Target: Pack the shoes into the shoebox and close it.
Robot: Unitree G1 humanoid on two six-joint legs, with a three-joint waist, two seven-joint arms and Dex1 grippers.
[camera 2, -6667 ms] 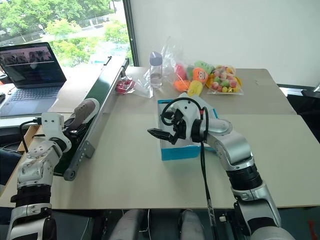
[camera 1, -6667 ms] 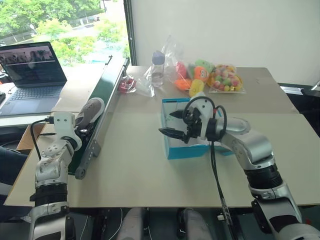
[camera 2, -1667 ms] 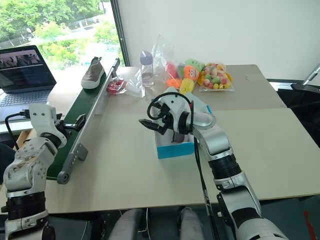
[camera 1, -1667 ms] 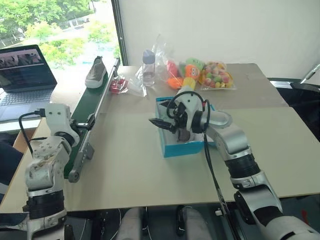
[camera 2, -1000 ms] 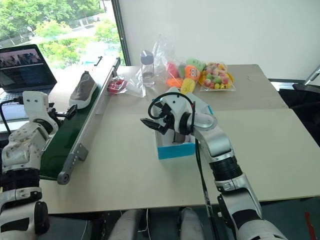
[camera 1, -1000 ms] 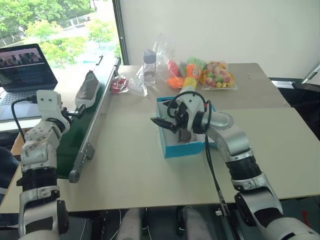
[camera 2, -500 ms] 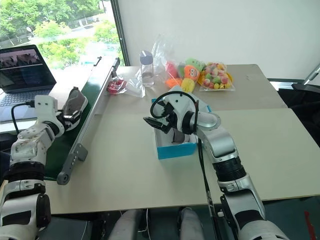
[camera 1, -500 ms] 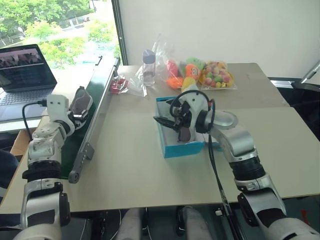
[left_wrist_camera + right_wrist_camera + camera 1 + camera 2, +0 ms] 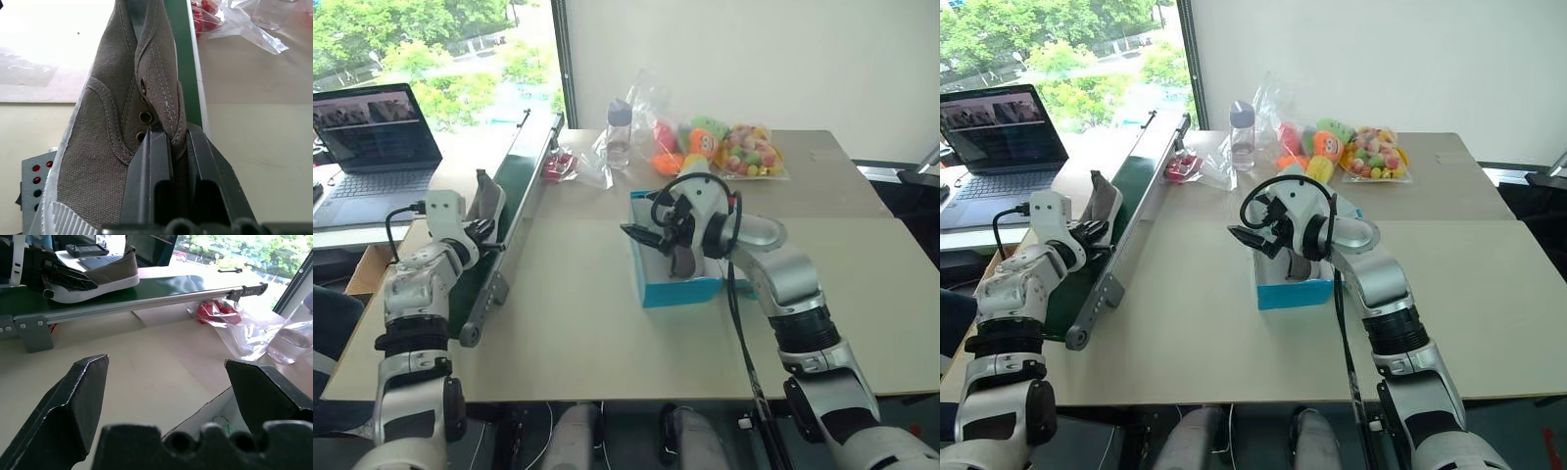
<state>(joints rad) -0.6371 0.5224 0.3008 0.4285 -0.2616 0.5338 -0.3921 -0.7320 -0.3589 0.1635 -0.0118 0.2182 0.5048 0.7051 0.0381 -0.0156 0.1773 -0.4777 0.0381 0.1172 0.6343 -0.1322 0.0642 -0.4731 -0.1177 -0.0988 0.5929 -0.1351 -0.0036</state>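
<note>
Over on the robot's left, left pincer (image 9: 168, 142) pressed together on the upper edge of a grey-brown sneaker (image 9: 487, 202), fingers (image 9: 149, 161) pinching the canvas right beside the eyelets. Sneaker tipped up on its side on the green conveyor belt (image 9: 514, 181), pale sole facing outward, as seen from the head views; from the right wrist view, same sneaker (image 9: 98, 276) lying lengthwise along the belt with the left arm's dark fingers at its toe end. Near the worktop's middle, turquoise shoebox (image 9: 677, 289) standing open, white inside showing, flap lid off to its far right side, with something dark grey-brown inside it, mostly hidden by the right arm, so hard to say what. Right pincer (image 9: 641, 237) spread wide, holding nothing, hanging over the shoebox's near-left corner and pointing toward the belt; white box rim (image 9: 200, 418) visible just below it in its own wrist view. Beyond the box, a clear bottle (image 9: 621, 132), a clear bag of colourful plush toys (image 9: 749, 150), and a small bag of red bits (image 9: 558, 164) by the belt's far end. Open laptop (image 9: 374, 147) on a separate surface past the belt.
</note>
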